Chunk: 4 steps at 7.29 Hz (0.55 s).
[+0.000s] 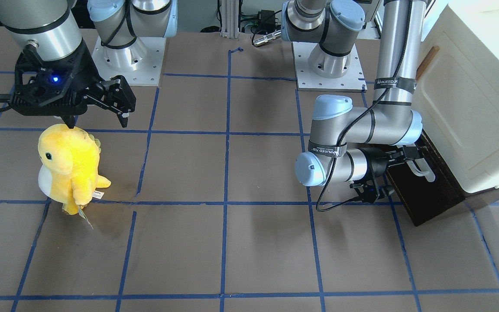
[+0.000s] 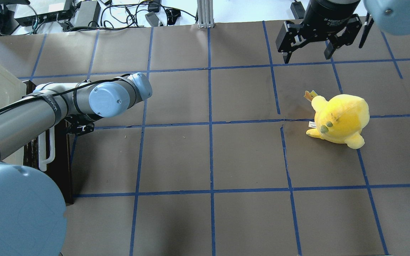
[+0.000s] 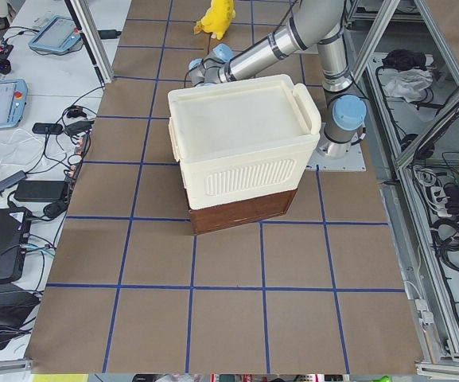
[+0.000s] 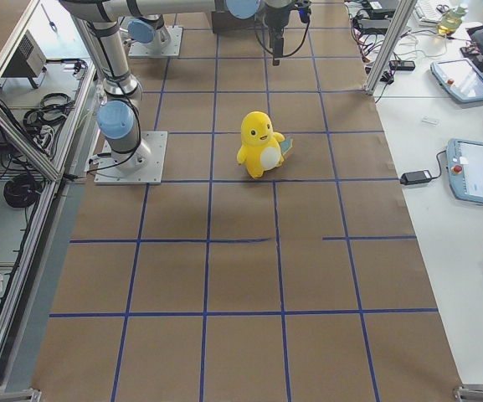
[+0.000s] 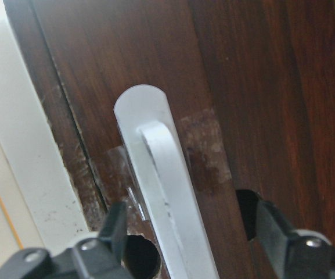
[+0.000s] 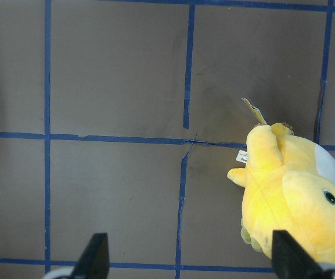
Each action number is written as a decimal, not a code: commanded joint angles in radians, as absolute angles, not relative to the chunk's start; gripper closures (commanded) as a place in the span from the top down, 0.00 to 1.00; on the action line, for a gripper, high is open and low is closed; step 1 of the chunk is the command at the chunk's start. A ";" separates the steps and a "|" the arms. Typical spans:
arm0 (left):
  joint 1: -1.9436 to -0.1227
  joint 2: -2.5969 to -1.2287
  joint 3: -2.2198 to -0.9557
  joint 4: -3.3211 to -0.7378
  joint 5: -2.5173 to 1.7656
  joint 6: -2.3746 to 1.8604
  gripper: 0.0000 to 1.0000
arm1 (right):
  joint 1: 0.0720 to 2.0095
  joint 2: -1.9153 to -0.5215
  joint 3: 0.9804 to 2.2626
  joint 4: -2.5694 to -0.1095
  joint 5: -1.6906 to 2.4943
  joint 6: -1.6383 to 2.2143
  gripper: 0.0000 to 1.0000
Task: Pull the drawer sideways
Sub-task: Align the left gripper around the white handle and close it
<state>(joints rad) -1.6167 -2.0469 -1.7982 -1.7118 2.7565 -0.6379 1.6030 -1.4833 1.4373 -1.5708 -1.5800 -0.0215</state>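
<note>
Now left claw spread, straddling drawer handle.

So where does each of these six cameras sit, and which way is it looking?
Front-facing: across the table, facing the robot, steeply down; left gripper at the drawer, right gripper hovering.
Overhead: behind the robot's shoulders, looking forward and down; both arms enter.
Exterior left: table end behind the cream cabinet; left arm reaches past it.
Exterior right: opposite end; right arm nearest.
Left wrist: close on the white bar handle; fingers either side.
Right wrist: straight down; only fingertips.
Shared: the yellow plush toy shows everywhere except left wrist.
</note>
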 commanded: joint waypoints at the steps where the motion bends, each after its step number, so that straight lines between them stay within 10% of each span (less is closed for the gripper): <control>1: -1.617 -2.046 -1.798 -1.712 2.757 -0.638 0.64 | 1.603 -1.483 1.437 -1.571 -1.580 -0.021 1.00; 4: -1.624 -2.034 -1.795 -1.712 2.758 -0.626 0.64 | 1.603 -1.483 1.437 -1.571 -1.580 -0.021 1.00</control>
